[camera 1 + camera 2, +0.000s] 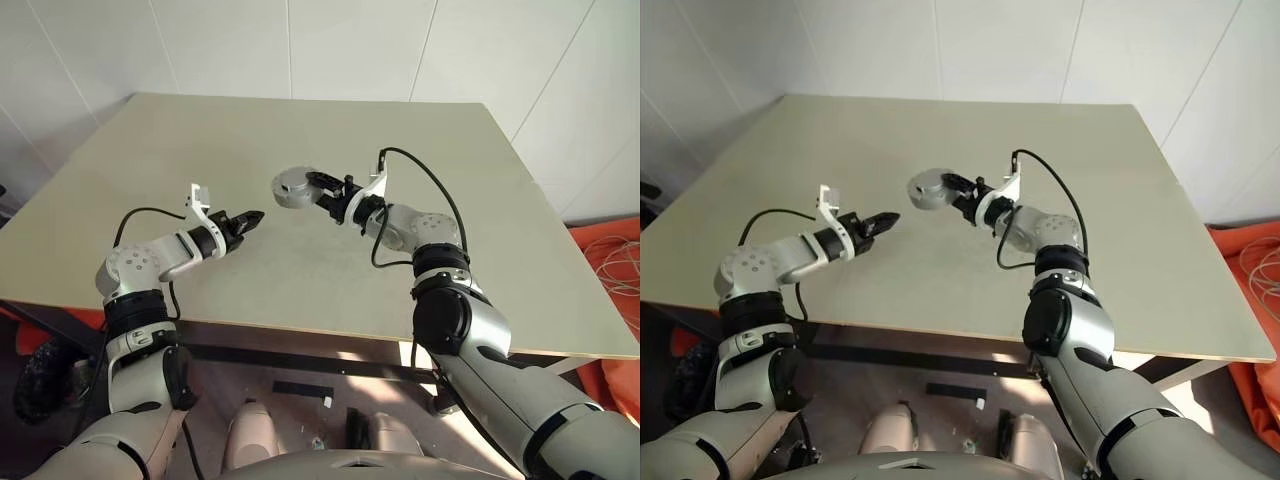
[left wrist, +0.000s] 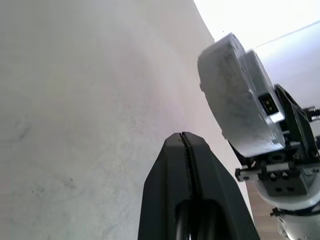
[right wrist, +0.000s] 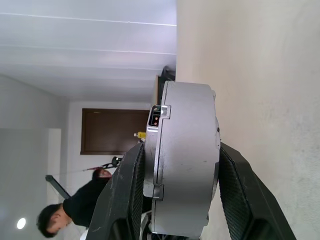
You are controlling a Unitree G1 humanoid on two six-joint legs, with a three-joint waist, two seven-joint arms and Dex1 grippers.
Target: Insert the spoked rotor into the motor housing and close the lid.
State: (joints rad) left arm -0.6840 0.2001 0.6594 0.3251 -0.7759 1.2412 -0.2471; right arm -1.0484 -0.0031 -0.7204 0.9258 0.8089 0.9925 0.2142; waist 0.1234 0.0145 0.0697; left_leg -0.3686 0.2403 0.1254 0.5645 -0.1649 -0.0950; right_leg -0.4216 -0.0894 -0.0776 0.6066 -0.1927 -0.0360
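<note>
The beige table (image 1: pixel 480 250) takes up most of the scene, with white wall panels behind it and orange cloth at the far right edge. One grey round assembly, the motor housing (image 1: pixel 293 186), is lifted off the table near its middle, gripped by the right gripper (image 1: pixel 322 185). In the right wrist view the two black fingers (image 3: pixel 125 200) clamp its two flat faces, so the jaws stand about half open around a thick drum. A seam runs around the drum (image 3: pixel 186 160) near one face, which suggests the lid is already seated on the housing, though I cannot tell that for certain, and no spoked rotor lies loose on the table, so it may well be inside. The housing sits just left of the right gripper's fingertips, its round axis running roughly upright across the jaws, its rim toward the left arm. The left gripper (image 1: pixel 250 219) hangs over the table to the near left of the housing, apart from it, jaws pressed fully together and holding nothing, its tip aimed toward the housing. The right arm has the part; the left is the free one nearby. Counted: one housing, two grippers. A person shows far back in the room behind.
</note>
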